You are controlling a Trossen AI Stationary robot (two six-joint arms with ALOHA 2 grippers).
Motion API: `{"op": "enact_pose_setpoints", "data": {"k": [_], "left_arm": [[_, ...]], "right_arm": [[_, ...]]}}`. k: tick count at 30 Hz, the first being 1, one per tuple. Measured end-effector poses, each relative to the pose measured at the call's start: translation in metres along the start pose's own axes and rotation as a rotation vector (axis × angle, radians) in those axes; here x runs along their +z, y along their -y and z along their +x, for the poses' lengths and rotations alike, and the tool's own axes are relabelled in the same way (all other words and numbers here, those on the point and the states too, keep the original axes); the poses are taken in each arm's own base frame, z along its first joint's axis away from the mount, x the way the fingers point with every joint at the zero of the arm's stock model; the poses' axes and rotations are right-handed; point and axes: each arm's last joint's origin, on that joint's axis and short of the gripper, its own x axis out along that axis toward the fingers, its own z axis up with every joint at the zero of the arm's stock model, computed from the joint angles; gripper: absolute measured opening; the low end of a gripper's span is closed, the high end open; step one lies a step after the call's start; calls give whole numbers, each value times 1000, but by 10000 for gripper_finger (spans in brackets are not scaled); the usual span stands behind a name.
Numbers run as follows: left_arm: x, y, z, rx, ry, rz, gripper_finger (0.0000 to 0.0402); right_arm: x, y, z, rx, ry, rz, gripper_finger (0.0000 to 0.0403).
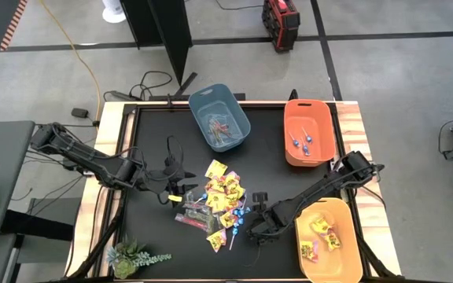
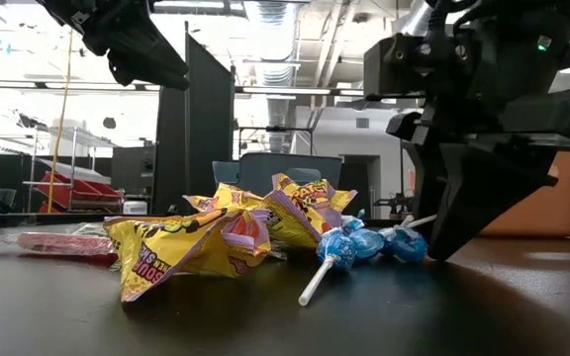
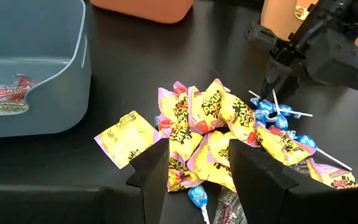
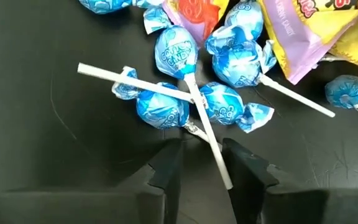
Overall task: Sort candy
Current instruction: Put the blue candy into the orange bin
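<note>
Candy (image 1: pixel 222 201) lying heaped at table (image 1: pixel 156 130) centre, three bins along far and right edges.
Blue-grey bin (image 1: pixel 219 116) holding pinkish sticks; orange bin (image 1: pixel 309 130) holding three lollipops; yellow bin (image 1: pixel 330 240) holding three packets. Right gripper (image 4: pixel 202 157) jaws narrowly parted astride a lollipop (image 4: pixel 176 51) stick; left gripper (image 3: pixel 194 165) gaping empty at the heap's left.

You've got a matt black tabletop (image 1: pixel 156 228) with pale bare-wood strips along its side edges. The bins (image 1: pixel 219 116) look like smooth plastic. Yellow packets (image 2: pixel 181 242) are shiny crinkled foil, lollipops (image 4: pixel 176 53) have glossy blue wrap on plain white paper-looking sticks.
</note>
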Motion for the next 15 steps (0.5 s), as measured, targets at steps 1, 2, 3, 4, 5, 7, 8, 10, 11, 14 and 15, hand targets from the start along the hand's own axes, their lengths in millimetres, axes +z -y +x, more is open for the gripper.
{"op": "enact_pose_setpoints", "data": {"k": [1, 2, 3, 4, 5, 7, 8, 10, 11, 14, 15], "left_arm": [[0, 0, 0, 0, 0, 0, 160], [0, 0, 0, 0, 0, 0, 160], [0, 0, 0, 0, 0, 0, 160], [0, 0, 0, 0, 0, 0, 160], [0, 0, 0, 0, 0, 2, 160], [0, 0, 0, 0, -1, 2, 160], [0, 0, 0, 0, 0, 2, 160], [0, 0, 0, 0, -1, 2, 160], [0, 0, 0, 0, -1, 2, 160], [0, 0, 0, 0, -1, 2, 160], [0, 0, 0, 0, -1, 2, 160]], "right_arm": [[0, 0, 0, 0, 1, 0, 119], [0, 0, -1, 1, 3, 1, 114], [1, 0, -1, 1, 4, 1, 109], [1, 0, -2, 1, 4, 2, 106], [3, 1, -3, 1, 6, 3, 104], [6, 1, -5, 5, 17, -3, 103], [8, 0, -6, 7, 23, -8, 102], [10, 0, -8, 9, 30, -12, 102], [12, 0, -9, 10, 34, -16, 102], [14, 0, -11, 13, 43, -20, 102], [14, 0, -11, 13, 43, -21, 102]]}}
